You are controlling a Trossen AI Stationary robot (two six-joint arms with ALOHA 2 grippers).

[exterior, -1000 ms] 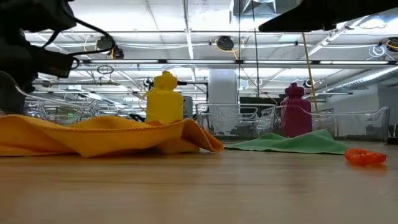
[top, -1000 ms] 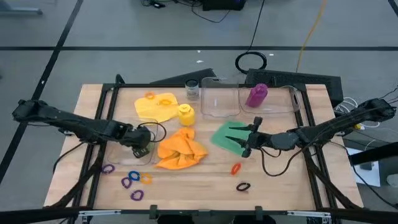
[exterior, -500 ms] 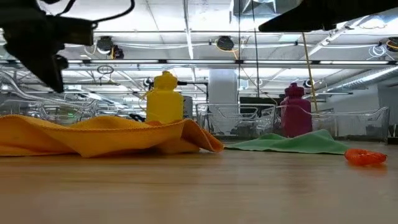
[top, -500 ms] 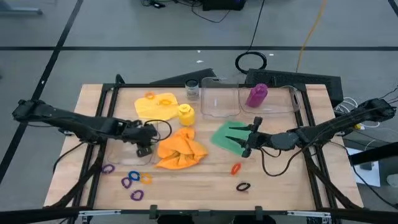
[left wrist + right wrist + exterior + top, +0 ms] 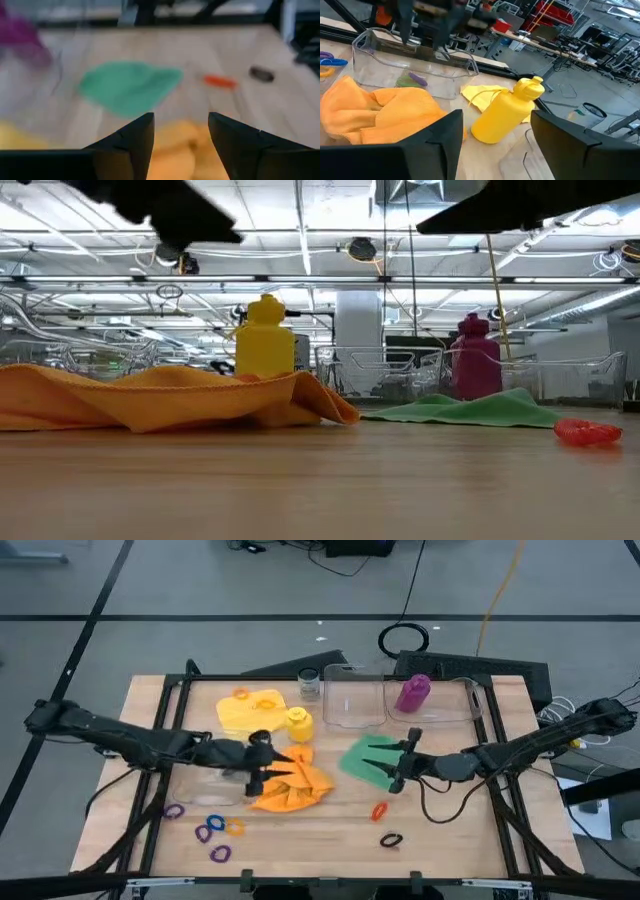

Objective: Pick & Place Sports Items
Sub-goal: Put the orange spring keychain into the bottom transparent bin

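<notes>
An orange cloth (image 5: 290, 780) lies crumpled at the table's middle, with a yellow bottle (image 5: 298, 723) upright just behind it. My left gripper (image 5: 272, 768) is open above the orange cloth's left part (image 5: 175, 145), clear of it. A green cloth (image 5: 362, 758) lies flat to the right. My right gripper (image 5: 372, 758) is open over the green cloth, raised, touching nothing. A purple bottle (image 5: 413, 693) stands in the far clear box. A yellow cloth (image 5: 250, 712) lies at the back left. Coloured rings (image 5: 210, 830) lie near the front left.
A clear box (image 5: 350, 705) stands at the far edge, with a small glass jar (image 5: 309, 683) beside it. Another clear box (image 5: 215, 785) sits left of the orange cloth. An orange ring (image 5: 379, 810) and a black ring (image 5: 391, 839) lie at the front right.
My left gripper has moved from over the left clear box toward the table's right and upward, and now hangs over the orange cloth's left part. The cloths, bottles and rings have stayed where they were.
</notes>
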